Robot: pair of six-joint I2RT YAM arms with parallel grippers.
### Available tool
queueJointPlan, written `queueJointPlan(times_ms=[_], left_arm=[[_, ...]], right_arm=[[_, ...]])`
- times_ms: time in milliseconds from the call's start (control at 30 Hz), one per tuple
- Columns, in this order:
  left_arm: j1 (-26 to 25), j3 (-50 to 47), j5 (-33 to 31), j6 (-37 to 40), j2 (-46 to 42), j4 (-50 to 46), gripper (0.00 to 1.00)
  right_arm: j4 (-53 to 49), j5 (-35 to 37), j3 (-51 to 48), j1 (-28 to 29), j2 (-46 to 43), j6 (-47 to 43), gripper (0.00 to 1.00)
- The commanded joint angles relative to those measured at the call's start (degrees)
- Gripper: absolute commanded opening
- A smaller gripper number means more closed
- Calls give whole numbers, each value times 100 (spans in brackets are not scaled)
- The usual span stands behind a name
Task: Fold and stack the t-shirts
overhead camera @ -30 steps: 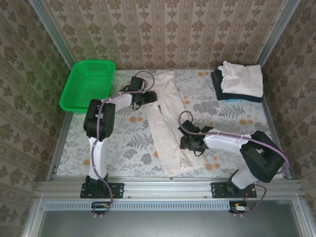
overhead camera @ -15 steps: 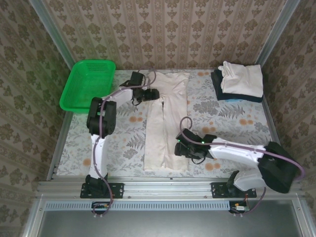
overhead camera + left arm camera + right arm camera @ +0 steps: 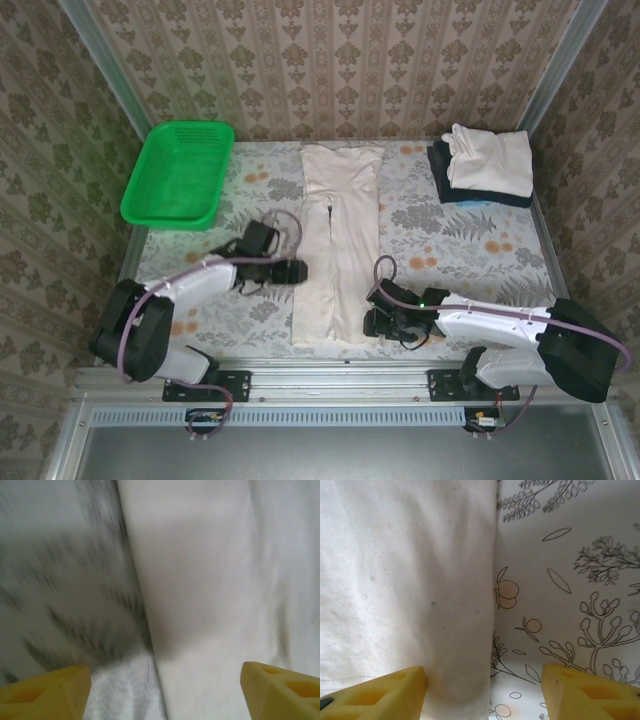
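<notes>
Since the earlier frames, the left arm has been drawn back from the collar end of the long cream t-shirt (image 3: 338,240) to the shirt's left edge near its middle. The right arm has been shifted slightly toward the front edge of the surface (image 3: 470,250). The shirt, skewed 1 second ago, is now laid out as a straight strip.

From the top view, the left end effector (image 3: 297,270) is seen just beside the shirt's left edge, and the right end effector (image 3: 372,318) just beside its right edge near the hem. A folded cream t-shirt (image 3: 492,160) is stacked on a navy t-shirt (image 3: 440,170) at the far right corner. A green basket (image 3: 178,172) is placed at the far left.

At the left wrist, the left end effector (image 3: 162,692) is spread wide, with the shirt's edge running between its 2 yellow fingertips (image 3: 47,690). Nothing is pinched.

At the right wrist, the right end effector (image 3: 482,695) is likewise spread. 1 fingertip is held over the cloth, the other over the printed surface, and nothing is gripped.
</notes>
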Motion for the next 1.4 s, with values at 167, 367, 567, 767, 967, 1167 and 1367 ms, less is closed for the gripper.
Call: queueJointPlan(times_ms=[167,367,567,767,967,1167,1367], left_arm=[[-1031,-1253,-514,-1054,-1078,-37,71],[-1562,-1633,-589,-1357,-1697,-90,57],[-2183,-1684,-969,-1678,-2123,-602,63],[-2613,-1880,-1198,-2089,-2302,-458,64],[-2752,-1931,-1173,-2205,-2026,46,64],[-2845,-1958,-988,-2240,-1775,550,45],[-2846,-1958,-780,-2193,-1780,938,29]], right_arm=[[33,-94,91,91,234,-109,54],[-202,-162,-17,93,4,-340,26],[-214,-369,90,113,-167,-471,34],[43,-497,-106,169,-169,-282,42],[565,-592,-259,241,-101,-154,44],[609,-500,-288,272,-191,-119,50],[927,-568,-352,271,-166,-73,41]])
